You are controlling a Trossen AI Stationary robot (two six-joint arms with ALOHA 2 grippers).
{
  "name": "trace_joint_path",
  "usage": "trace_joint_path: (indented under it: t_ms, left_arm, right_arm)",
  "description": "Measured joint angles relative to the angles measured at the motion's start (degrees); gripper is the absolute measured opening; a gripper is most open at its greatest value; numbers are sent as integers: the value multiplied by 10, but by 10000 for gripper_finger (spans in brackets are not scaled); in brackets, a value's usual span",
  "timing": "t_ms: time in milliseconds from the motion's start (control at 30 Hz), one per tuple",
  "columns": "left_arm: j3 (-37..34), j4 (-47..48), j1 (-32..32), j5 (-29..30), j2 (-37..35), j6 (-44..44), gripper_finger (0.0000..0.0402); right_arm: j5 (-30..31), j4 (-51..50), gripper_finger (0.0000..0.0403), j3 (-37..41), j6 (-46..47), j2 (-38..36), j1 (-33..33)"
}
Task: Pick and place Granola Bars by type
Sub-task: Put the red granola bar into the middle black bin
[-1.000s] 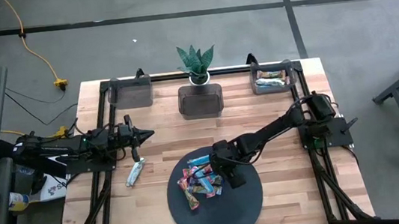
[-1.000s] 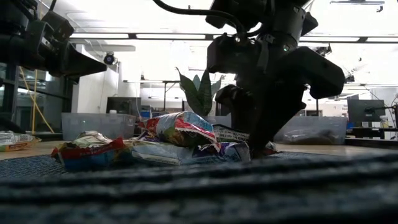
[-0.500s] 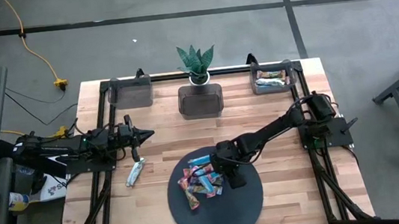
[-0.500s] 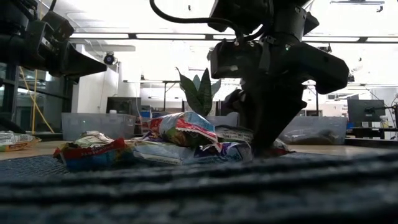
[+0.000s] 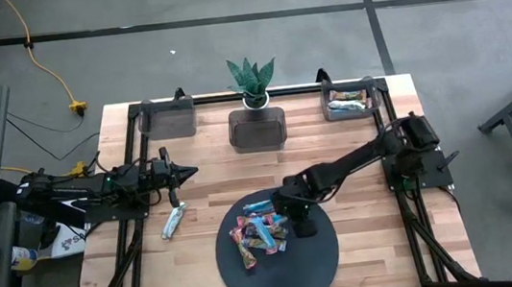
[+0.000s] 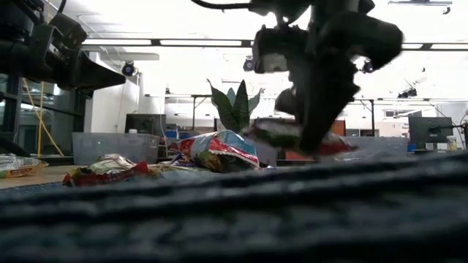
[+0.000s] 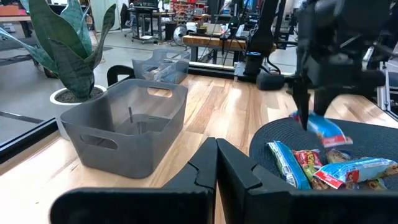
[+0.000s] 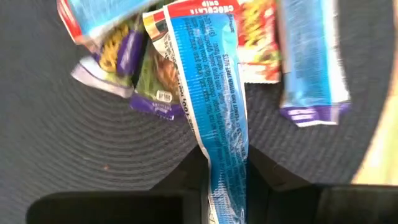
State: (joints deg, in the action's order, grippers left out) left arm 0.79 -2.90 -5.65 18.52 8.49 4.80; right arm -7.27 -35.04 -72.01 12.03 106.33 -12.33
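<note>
Granola bars (image 5: 259, 234) lie heaped on the round dark mat (image 5: 299, 266) at the bench's front centre; wrappers blue, red and purple-green. One bar (image 5: 173, 221) lies alone on the bare bench (image 5: 212, 182), left of the mat, near the left arm.

Right gripper (image 5: 295, 218) is over the mat's upper right part, beside the heap. Its jaws are closed on one blue bar (image 8: 214, 106), pinched at one end; the rest of the bar hangs out past the jaws, above the heap. The low view shows this bar (image 6: 292, 139) clear of the mat.

Left gripper (image 5: 187, 174) is off the mat, above the bench's left side, pointing right. Jaws closed together, holding nothing.

Three grey bins along the far edge: left bin (image 5: 167, 118), middle bin (image 5: 257, 129), right bin (image 5: 349, 101). Right bin holds a few bars. Potted plant (image 5: 252, 78) stands just behind the middle bin.
</note>
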Motion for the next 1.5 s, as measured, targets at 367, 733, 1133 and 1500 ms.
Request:
trace_joint_path:
  t_ms: [367,733,1133,1500]
  left_arm:
    - [0,0,0,0,0,0,1]
    - [0,0,0,0,0,0,1]
    - [0,0,0,0,0,0,1]
    - [0,0,0,0,0,0,1]
  right_arm:
    - [-151,102,44,-21,134,-100,66]
    - [-163,339,43,-22,165,-138,94]
    - [-126,509,40,-22,158,-140,104]
    - [-31,601,41,-33,108,-142,155]
